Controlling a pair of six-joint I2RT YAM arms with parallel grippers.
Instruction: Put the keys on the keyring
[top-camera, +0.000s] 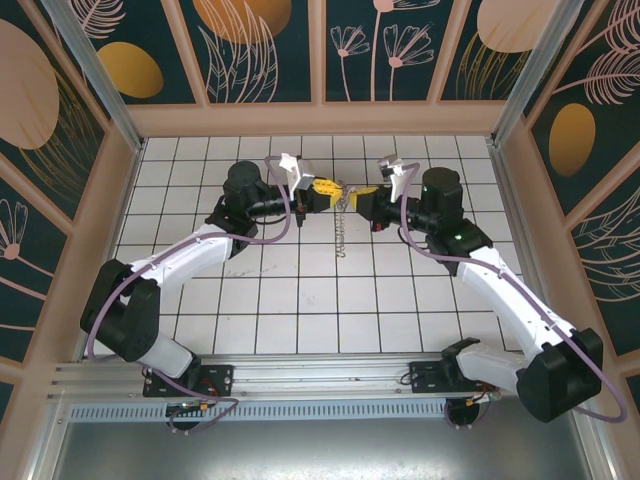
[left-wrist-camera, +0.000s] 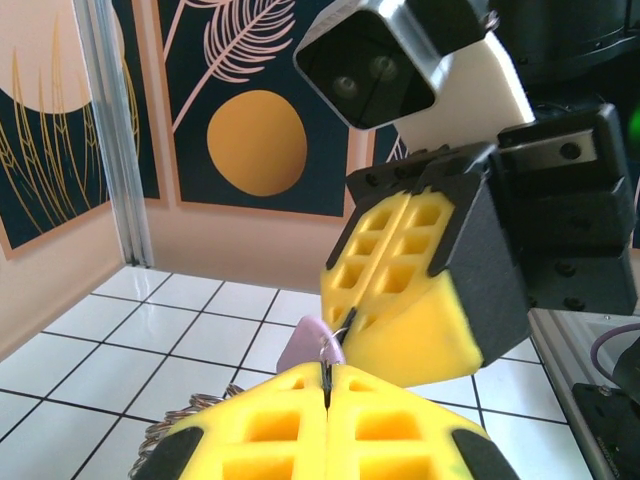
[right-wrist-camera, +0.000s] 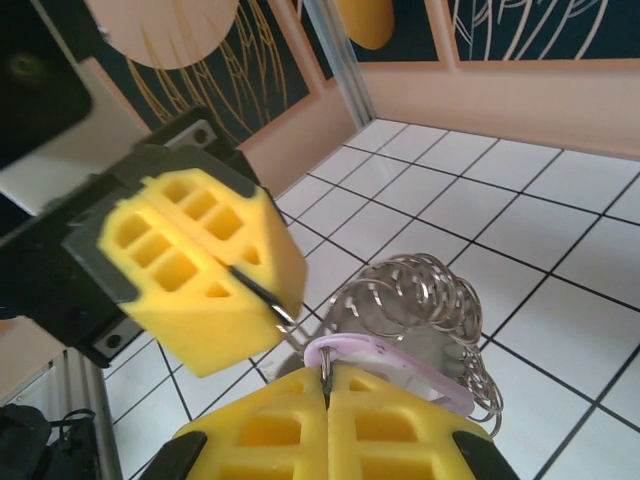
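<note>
Table (top-camera: 300, 300) of white tiles seen from above, with two white robot arms reaching in from the near edge; we see their tips meet nose to nose over the far middle of the tiles; the left gripper (top-camera: 322, 190) has its yellow pads pressed together on a thin wire of the keyring (top-camera: 343, 230), whose string of small metal rings hangs down between the two arms; the right gripper (top-camera: 362, 196) is likewise squeezed tight, and from its wrist camera we see a dark sliver running into the seam of its pads just under the pale pink head of the key (right-wrist-camera: 360, 347), so it looks to be pinching the key by its blade; a bunch of silvery rings sits just behind the pink head; we cannot tell whether the key is threaded onto the keyring.
</note>
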